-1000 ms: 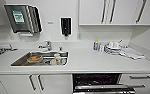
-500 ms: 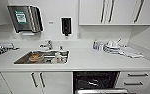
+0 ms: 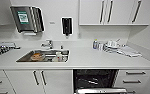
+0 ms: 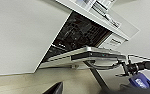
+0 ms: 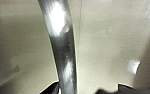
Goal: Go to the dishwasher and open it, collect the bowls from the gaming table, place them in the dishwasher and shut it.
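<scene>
The dishwasher (image 3: pixel 94 79) sits under the white counter, right of the sink. Its dark inside with wire racks shows, and its door (image 3: pixel 101 90) is swung down towards me. In the left wrist view the steel-fronted door (image 4: pixel 91 53) hangs partly lowered, and the racks (image 4: pixel 78 32) show behind it. My right arm (image 4: pixel 141 66) reaches in to the bar handle (image 4: pixel 101 66) on the door's front. The right wrist view has that shiny handle (image 5: pixel 62 50) very close, with my right gripper (image 5: pixel 87 88) around it. A dark tip of my left gripper (image 4: pixel 53 88) hovers over the floor. The bowls and the gaming table are out of view.
A steel sink (image 3: pixel 43 56) with dishes in it is set into the counter (image 3: pixel 91 60). Crockery and a bottle (image 3: pixel 113 46) stand at the back right. Drawers (image 3: pixel 134 77) flank the dishwasher on the right and cupboard doors (image 3: pixel 38 78) on the left. Wall cabinets (image 3: pixel 111 12) hang above.
The dishwasher door has swung further down and more of the dark inside shows. The head view has shifted slightly.
</scene>
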Robot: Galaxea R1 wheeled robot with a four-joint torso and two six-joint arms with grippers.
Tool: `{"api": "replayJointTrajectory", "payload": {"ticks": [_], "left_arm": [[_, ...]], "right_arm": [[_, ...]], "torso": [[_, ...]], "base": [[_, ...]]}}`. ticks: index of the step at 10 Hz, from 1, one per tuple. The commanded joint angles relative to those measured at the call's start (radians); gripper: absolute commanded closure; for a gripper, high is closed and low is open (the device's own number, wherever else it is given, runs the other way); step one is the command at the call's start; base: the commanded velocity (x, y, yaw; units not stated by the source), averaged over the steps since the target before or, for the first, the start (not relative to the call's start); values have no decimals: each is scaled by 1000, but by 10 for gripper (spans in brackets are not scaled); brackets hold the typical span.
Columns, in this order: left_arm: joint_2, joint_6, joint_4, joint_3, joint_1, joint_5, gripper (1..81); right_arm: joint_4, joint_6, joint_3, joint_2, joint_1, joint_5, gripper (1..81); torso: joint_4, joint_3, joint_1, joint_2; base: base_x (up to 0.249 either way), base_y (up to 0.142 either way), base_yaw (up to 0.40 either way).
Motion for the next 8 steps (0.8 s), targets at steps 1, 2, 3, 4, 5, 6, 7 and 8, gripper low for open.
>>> {"api": "replayJointTrajectory", "payload": {"ticks": [1, 2, 3, 4, 5, 6, 7, 8], "left_arm": [[-55, -5, 7, 18, -75, -5, 10], [-57, -4, 7, 19, -74, -5, 10], [-60, -5, 21, 21, -72, -5, 10], [-60, -22, 35, 19, -72, -5, 10], [-57, -35, 47, 16, -72, -5, 10], [-51, -47, 62, 18, -72, -5, 10], [-49, -56, 73, 18, -70, -5, 10], [-44, -56, 75, 15, -61, -5, 10]], "right_arm": [[8, 3, 2, -11, 69, -107, 10], [7, 3, -10, -1, 60, -107, 10], [5, 3, -24, 15, 47, -107, 10], [5, 3, -48, 35, 37, -107, 10], [7, 3, -70, 51, 24, -106, 10], [7, 2, -93, 79, 14, -92, 10], [7, 2, -100, 90, -3, -72, 10], [7, -1, -123, 108, -18, -45, 10]], "torso": [[0, 0, 0, 0], [0, 0, 0, 0], [0, 0, 0, 0], [0, 0, 0, 0], [0, 0, 0, 0], [0, 0, 0, 0], [0, 0, 0, 0], [0, 0, 0, 0]], "base": [[-72, 0, 0], [-71, 0, 0], [-72, 0, 0], [-81, 0, 0], [-83, 0, 0], [-84, 0, 0], [-84, 0, 0], [-85, 0, 0]]}}
